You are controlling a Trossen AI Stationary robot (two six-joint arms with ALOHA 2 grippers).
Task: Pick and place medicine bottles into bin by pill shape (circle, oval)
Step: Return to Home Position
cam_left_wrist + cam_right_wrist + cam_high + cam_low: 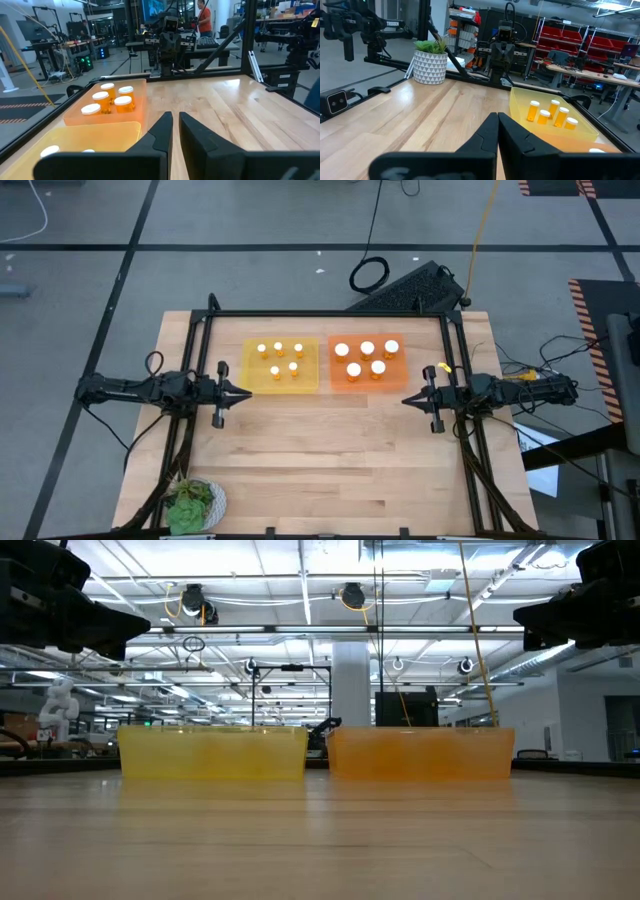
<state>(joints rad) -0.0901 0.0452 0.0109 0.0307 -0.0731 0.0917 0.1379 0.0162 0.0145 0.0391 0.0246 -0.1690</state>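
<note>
Several amber medicine bottles with narrow white caps (279, 350) stand upright on the floor of the yellow bin (250, 380). Several with wider caps (367, 350) stand in the orange bin (335, 385) beside it. Both bins sit at the table's far middle. My left gripper (248, 393) hovers shut at the table's left, just in front of the yellow bin, pointing right. My right gripper (405, 400) hovers shut at the right, in front of the orange bin, pointing left. The wrist views show the wide-capped bottles (107, 100) and the narrow-capped ones (552, 112).
A green plant in a white pot (195, 502) stands at the table's near left corner. A black frame (330, 313) runs around the table's far and side edges. Bare wood (330, 460) spreads in front of the bins, between the two arms.
</note>
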